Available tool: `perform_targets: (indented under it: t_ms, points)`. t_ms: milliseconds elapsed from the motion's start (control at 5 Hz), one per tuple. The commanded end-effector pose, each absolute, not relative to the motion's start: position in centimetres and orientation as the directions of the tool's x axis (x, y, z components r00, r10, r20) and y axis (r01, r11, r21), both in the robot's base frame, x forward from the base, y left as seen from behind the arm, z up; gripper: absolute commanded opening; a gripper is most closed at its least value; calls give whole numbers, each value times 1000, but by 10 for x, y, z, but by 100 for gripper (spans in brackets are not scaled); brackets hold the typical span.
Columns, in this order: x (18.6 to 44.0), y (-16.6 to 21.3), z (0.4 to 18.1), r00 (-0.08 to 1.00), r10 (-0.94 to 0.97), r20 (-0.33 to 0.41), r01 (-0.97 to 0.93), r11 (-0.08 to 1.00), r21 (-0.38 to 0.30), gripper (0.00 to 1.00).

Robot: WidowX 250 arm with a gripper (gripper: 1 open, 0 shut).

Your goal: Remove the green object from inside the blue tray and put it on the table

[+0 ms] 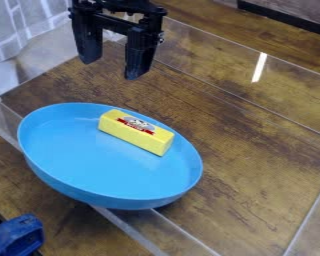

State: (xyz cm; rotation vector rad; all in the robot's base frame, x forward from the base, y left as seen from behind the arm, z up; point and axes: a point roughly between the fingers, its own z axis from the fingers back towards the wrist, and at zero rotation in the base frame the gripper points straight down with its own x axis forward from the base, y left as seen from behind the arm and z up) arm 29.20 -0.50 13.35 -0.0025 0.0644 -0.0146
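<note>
The green object (136, 131) looks bright yellow, a small block with a red-and-white label on top. It lies inside the blue tray (69, 160), a little past the tray's middle. The tray is a large shallow oval dish resting on the glossy brown wood-grain table (243, 110). My gripper (113, 57) hangs in the air above the far side of the tray, up and behind the block. Its two dark fingers stand apart with nothing between them, so it is open.
Clear acrylic panels edge the table at the left (9, 110) and along the front. A dark blue plastic clamp (13, 238) sits at the bottom left corner, outside the panel. A bright light streak (260, 67) reflects off the tabletop at the right.
</note>
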Motion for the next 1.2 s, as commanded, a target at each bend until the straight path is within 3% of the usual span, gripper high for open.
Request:
perform_targets:
  t_ms: [0,1000]
  points:
    - [294,-5,131,997,-25,-67,25,1000,2,100]
    - [310,3,143,996,-66,-64,68,997,36,100]
